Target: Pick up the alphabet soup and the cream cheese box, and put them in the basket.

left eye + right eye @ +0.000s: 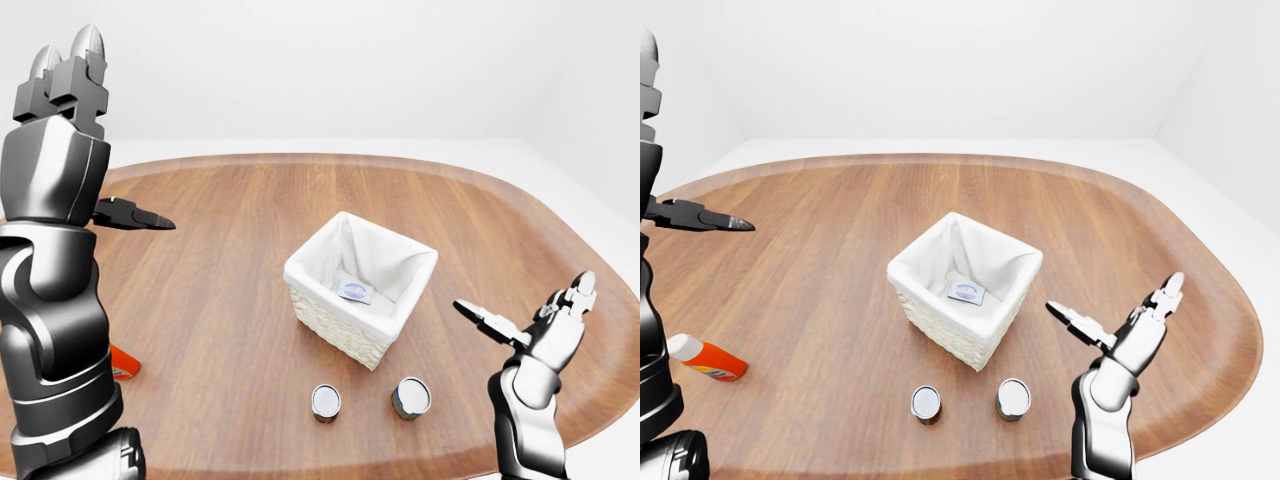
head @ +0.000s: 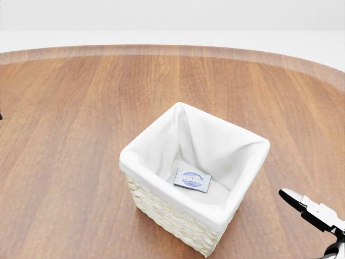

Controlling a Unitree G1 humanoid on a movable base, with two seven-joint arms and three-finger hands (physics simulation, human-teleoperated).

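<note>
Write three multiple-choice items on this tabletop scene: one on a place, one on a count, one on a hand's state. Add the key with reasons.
1. Where is the cream cheese box?
A. beside the cans
B. inside the basket
C. in the right hand

2. How many cans stand on the table?
A. two
B. none
C. four

3. What state is the right hand in?
A. closed on a can
B. open and empty
C. resting in the basket

Key: 1 B, the box lies flat on the basket's white lining. 2 A, two cans stand below the basket in the right-eye view. 3 B, its fingers are spread, holding nothing, right of the basket.
</note>
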